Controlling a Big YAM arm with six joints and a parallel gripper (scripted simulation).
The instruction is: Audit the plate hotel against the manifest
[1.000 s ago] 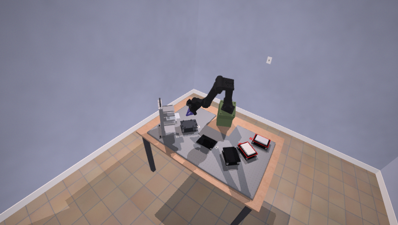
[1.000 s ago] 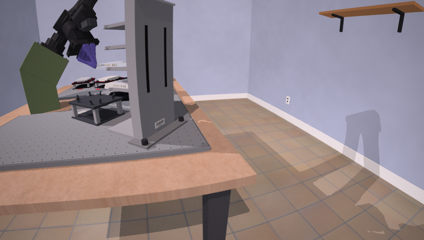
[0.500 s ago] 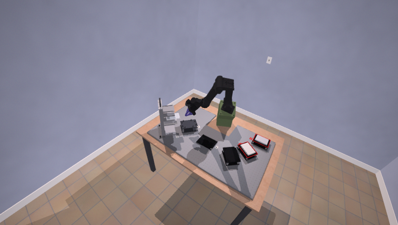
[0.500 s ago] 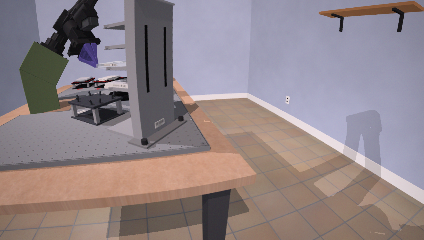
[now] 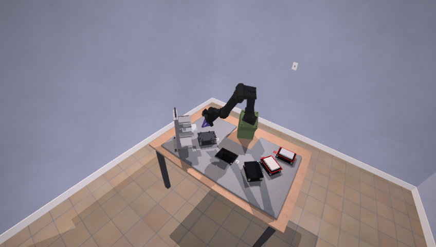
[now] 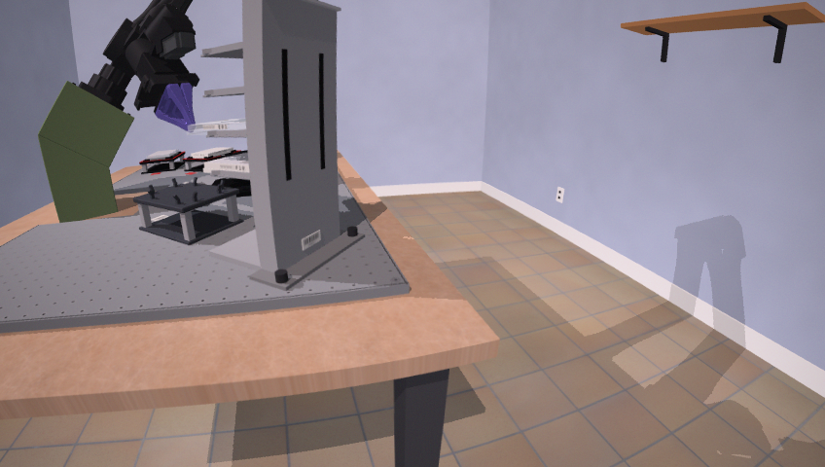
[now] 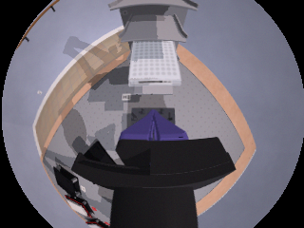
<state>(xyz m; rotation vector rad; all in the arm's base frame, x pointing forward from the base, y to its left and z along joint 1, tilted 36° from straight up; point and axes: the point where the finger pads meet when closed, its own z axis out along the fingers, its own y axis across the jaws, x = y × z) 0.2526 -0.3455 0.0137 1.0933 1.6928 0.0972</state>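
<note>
The plate hotel H1 (image 5: 178, 134) (image 6: 292, 132) stands at the left end of the deck. A white plate (image 6: 217, 125) (image 7: 154, 64) (image 5: 193, 126) lies on a lower shelf and sticks out at the front. Another white plate (image 6: 230, 166) lies on the shelf below it. The two upper shelves (image 6: 223, 51) look bare. My gripper (image 5: 204, 123) (image 6: 176, 107) (image 7: 153, 113) is shut and empty. It hangs in front of the hotel, at about the height of the plate that sticks out and a little short of it. I cannot read any ID label on the hotel.
A raised black nest (image 5: 206, 137) (image 6: 185, 199) stands just below the gripper. A flat black nest (image 5: 226, 155) and another black nest (image 5: 253, 170) lie further right. Two red-edged nests each hold a white plate (image 5: 271, 164) (image 5: 286, 154). The arm's green base (image 5: 248, 125) (image 6: 81, 156) stands behind.
</note>
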